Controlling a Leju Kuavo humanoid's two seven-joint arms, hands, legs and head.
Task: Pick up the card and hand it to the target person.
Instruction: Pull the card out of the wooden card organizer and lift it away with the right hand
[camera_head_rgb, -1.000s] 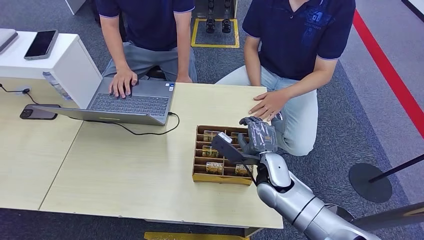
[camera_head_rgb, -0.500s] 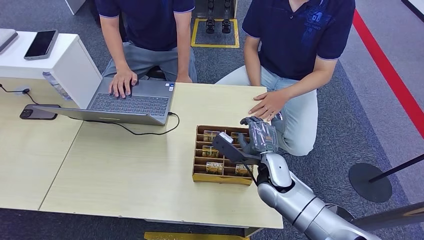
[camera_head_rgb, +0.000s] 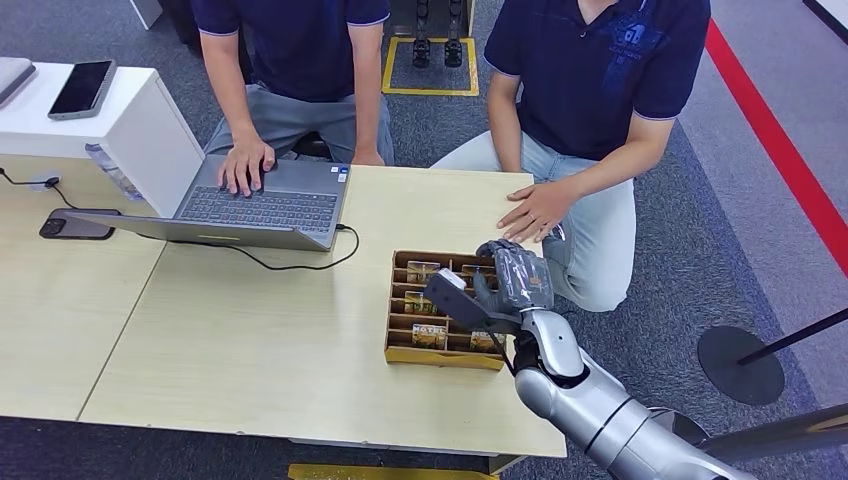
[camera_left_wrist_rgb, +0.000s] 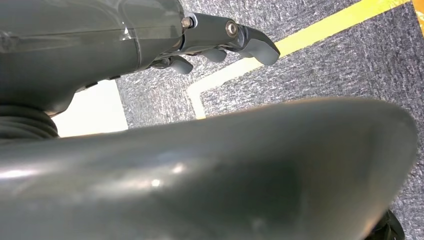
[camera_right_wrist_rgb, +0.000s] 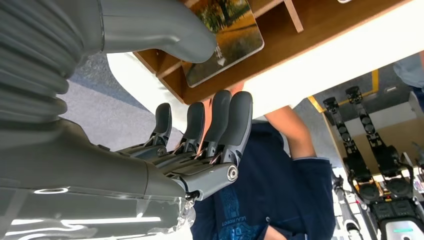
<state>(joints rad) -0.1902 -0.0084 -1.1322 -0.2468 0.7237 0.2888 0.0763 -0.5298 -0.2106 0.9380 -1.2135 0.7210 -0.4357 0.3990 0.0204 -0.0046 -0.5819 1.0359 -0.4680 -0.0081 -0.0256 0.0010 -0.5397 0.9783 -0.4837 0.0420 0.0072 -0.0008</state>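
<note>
Brown wooden dividers are splitting the tray (camera_head_rgb: 445, 357) on the table (camera_head_rgb: 280, 330) into slots, and the cards are sitting in these. The right hand (camera_head_rgb: 500, 285) is hovering over the tray's far right corner, its fingers (camera_right_wrist_rgb: 220, 117) half curled and grasping nothing. In the right wrist view, one card (camera_right_wrist_rgb: 227, 37) printed with autumn trees is lying flat in a slot just beside the thumb (camera_right_wrist_rgb: 165, 27), not touching it; its far end is being cut off by the frame, so its long axis is hard to judge. A card at the tray's near edge is bearing dark lettering. Beyond the tray, a person's hand (camera_head_rgb: 537, 208) is resting on the table's edge. The left hand (camera_left_wrist_rgb: 220, 42) is hanging over grey carpet, fingers nearly straight and holding nothing, mostly hidden behind a dark blurred body part.
</note>
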